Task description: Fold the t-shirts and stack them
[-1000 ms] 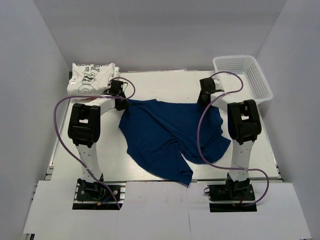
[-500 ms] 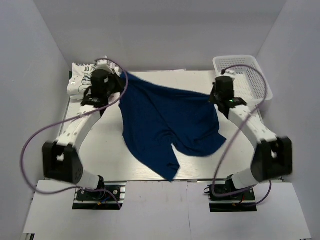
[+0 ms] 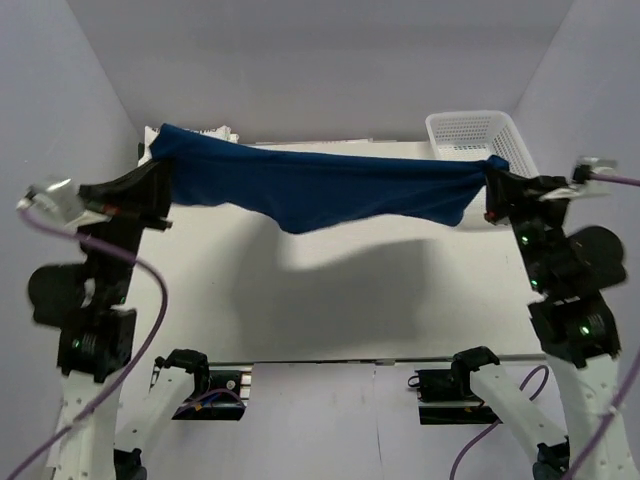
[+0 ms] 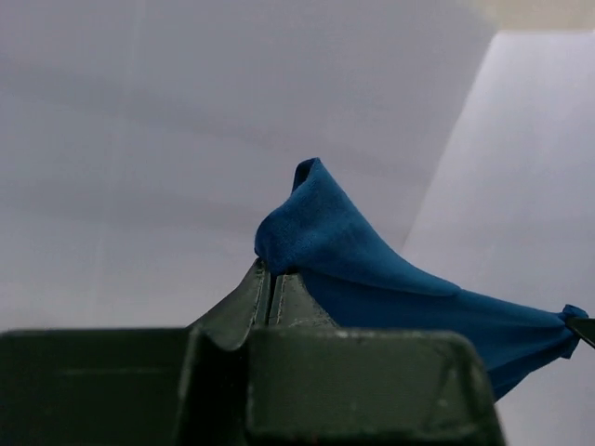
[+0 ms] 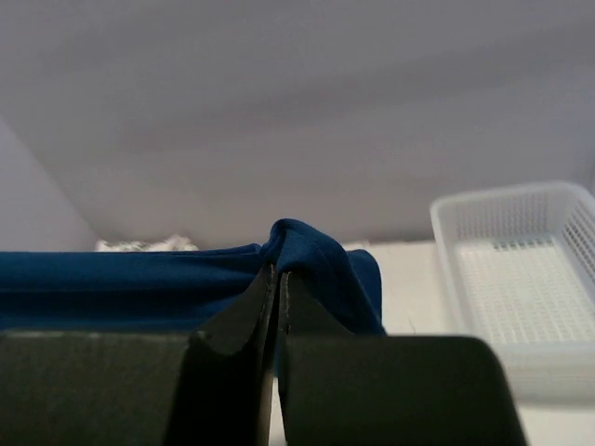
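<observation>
The navy-blue t-shirt (image 3: 320, 185) hangs stretched in the air between both arms, high above the table, sagging in the middle. My left gripper (image 3: 160, 180) is shut on its left end; the cloth bunches over the closed fingertips in the left wrist view (image 4: 316, 232). My right gripper (image 3: 487, 182) is shut on its right end, which also shows in the right wrist view (image 5: 316, 255). The white printed t-shirts (image 3: 215, 131) lie at the back left, mostly hidden behind the blue cloth; a sliver shows in the right wrist view (image 5: 144, 245).
A white mesh basket (image 3: 478, 132) stands at the back right corner of the table, also in the right wrist view (image 5: 521, 288). The shirt's shadow falls on the white table top (image 3: 330, 300). Grey walls enclose the sides and back.
Both arms have swung up and outward, lifting the blue t-shirt off the table and pulling it taut between them. It lay spread on the table a second ago.
</observation>
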